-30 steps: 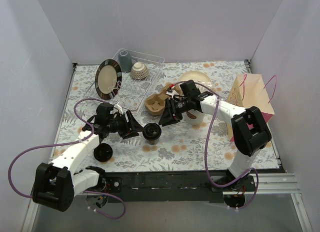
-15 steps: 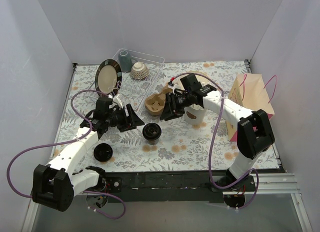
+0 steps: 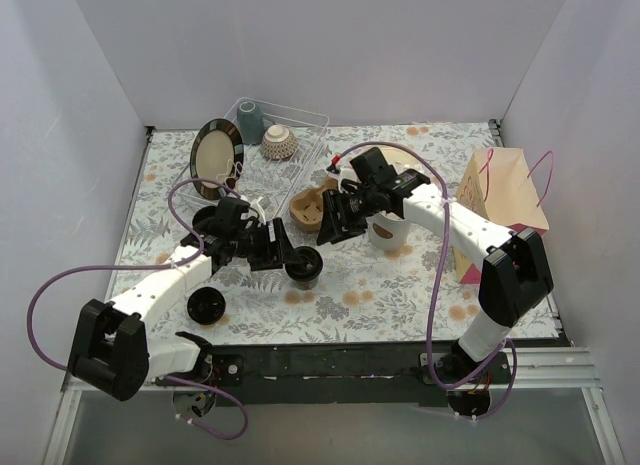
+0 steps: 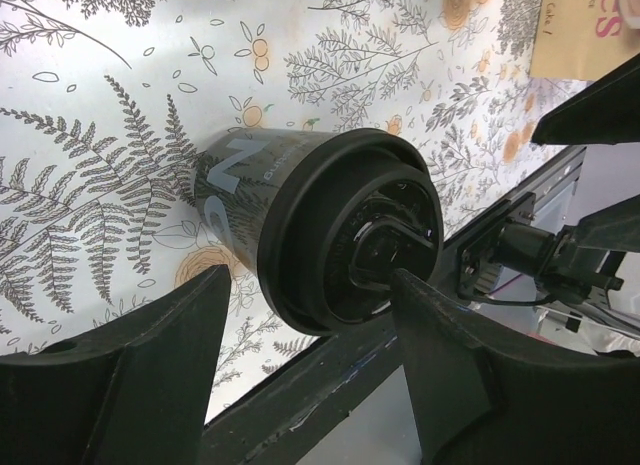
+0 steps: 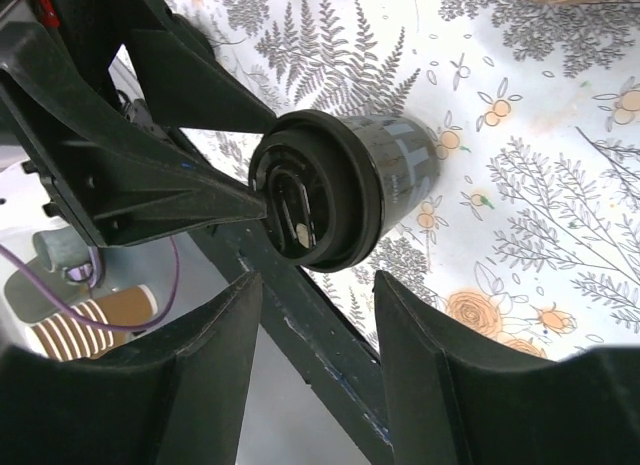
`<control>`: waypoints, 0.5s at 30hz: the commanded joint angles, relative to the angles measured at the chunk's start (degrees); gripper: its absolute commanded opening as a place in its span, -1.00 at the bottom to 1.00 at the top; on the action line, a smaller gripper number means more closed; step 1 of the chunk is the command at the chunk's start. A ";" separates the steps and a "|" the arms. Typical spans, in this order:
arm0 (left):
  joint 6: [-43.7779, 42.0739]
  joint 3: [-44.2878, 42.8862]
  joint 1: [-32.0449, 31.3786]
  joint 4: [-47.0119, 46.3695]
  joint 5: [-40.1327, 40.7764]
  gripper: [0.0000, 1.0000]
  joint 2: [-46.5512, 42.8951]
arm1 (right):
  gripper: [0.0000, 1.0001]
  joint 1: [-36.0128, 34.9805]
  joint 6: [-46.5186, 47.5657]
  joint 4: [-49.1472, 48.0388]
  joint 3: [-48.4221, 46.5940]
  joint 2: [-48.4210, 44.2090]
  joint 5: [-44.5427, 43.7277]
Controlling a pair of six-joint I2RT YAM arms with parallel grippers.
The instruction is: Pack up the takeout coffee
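Two cups stand mid-bench. One dark cup [image 3: 304, 266] has the left hand [image 3: 285, 253] spread about its top. One white cup [image 3: 386, 230] stands behind. The right hand [image 3: 330, 231] is spread and empty. One loose lid [image 3: 205, 305] lies near the front edge.

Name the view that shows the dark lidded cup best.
Left wrist: the dark lidded cup sits large mid-frame, lid and lettered side clear. Right wrist shows it smaller. Top external shows it tiny, mostly its lid.
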State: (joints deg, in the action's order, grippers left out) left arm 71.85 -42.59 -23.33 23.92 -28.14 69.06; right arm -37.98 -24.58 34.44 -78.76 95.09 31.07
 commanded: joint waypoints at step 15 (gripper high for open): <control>-2.07 -0.13 -1.80 -0.63 3.44 0.13 2.66 | 0.17 -2.19 -0.03 -1.82 -0.43 1.68 -1.45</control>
State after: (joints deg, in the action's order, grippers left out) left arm 71.53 -42.59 -24.88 21.82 -27.00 72.90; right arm -39.64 -24.01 34.85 -80.20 97.56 29.91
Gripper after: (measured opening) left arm 0.567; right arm 0.582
